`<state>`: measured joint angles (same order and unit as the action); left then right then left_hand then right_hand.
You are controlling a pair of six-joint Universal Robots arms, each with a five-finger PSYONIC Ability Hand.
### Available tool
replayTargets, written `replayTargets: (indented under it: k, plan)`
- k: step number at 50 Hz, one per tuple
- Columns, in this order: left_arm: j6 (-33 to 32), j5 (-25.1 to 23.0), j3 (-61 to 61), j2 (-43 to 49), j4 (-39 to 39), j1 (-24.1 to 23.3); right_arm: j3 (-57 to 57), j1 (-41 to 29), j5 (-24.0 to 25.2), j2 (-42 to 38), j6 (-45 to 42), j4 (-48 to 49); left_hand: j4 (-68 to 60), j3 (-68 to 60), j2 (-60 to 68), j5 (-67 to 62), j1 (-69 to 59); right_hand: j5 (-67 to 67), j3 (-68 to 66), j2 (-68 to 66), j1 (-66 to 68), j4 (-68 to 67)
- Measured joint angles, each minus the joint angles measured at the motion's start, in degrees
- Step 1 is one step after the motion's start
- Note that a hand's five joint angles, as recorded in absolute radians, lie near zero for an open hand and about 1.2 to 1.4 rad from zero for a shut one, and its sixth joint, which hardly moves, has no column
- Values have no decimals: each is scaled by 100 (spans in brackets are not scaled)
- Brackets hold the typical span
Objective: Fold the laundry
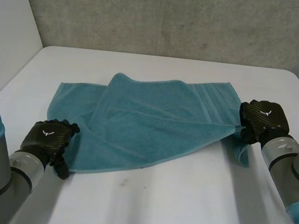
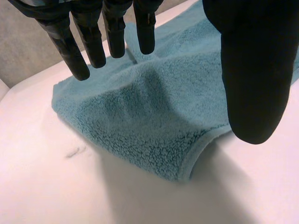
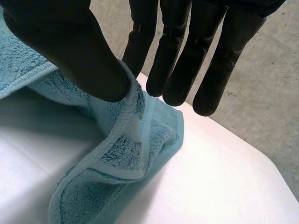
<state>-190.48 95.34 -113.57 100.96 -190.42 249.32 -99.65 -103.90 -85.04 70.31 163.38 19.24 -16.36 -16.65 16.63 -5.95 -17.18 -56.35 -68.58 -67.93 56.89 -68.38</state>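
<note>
At the lower left of the frame the left robot hand (image 1: 49, 139) is over the near left corner of the blue towel (image 1: 148, 125), its fingers straight and apart from the thumb, holding nothing. The towel lies partly folded in the middle of the white bench (image 1: 170, 212). At the right the right robot hand (image 1: 262, 120) pinches its right end between thumb and fingers, lifted.
</note>
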Motion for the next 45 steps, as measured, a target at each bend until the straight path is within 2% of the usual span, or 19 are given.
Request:
replayTargets:
  k: [15,28,32,34,35,38,43,45]
  plan:
    - [-45,-7,8,596,-438,17,-48,22,6,4,-5,9,-137,-30,129,-206,-21,0,0,0,0,0]
    - [-131,-2,53,822,-893,212,-55,34,5,2,-27,17,-1169,-1122,1132,-1211,-1106,0,0,0,0,-1]
    - [-185,-6,70,880,-1023,320,-53,38,5,5,-35,31,-3101,-3059,3076,-3078,-3295,0,0,0,0,0]
    - [-199,-7,74,889,-1058,344,-52,39,5,6,-36,33,-3101,-3059,3076,-3078,-3295,0,0,0,0,-1]
    - [-259,-10,86,907,-1187,424,-39,46,6,8,-46,38,-4551,-4501,4576,-4520,-4595,0,0,0,0,0]
    - [-383,-14,103,903,-1337,523,-3,62,10,16,-66,16,-5133,-5082,5130,-4923,-4751,0,0,0,0,0]
    - [-614,-21,144,849,-1443,627,54,85,16,53,-144,-66,-5186,-5148,5183,-4923,-4751,0,0,0,0,0]
    - [-1047,-44,240,606,-1468,698,148,102,24,171,-402,-306,-5186,-5148,5188,-4923,-4751,0,0,0,0,0]
